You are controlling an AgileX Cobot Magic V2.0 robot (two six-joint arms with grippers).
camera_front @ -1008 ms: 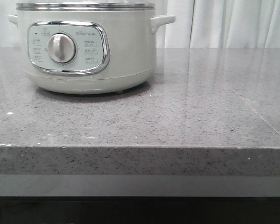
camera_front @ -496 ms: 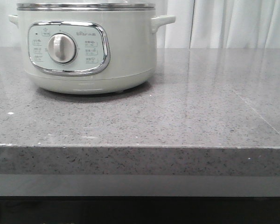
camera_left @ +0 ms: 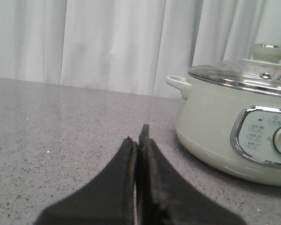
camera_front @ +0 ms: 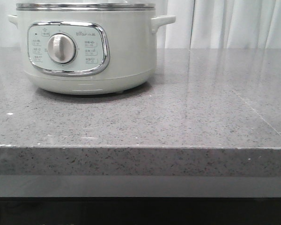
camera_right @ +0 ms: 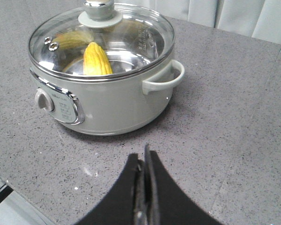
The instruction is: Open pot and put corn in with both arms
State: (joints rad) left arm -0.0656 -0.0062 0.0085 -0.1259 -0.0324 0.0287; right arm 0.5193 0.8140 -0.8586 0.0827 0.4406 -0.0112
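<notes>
Corn (camera_right: 97,58) inside lidded pot (camera_right: 113,101)

In the front view, almost nothing changed over the last second. The pot (camera_front: 86,47) shifted only a hair sideways in the picture, to the right and then back left, its dial (camera_front: 61,48) ending where it began.

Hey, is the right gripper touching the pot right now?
Apart. The right wrist view shows bare grey countertop between the shut right gripper and the pot, whose glass lid is on.
</notes>
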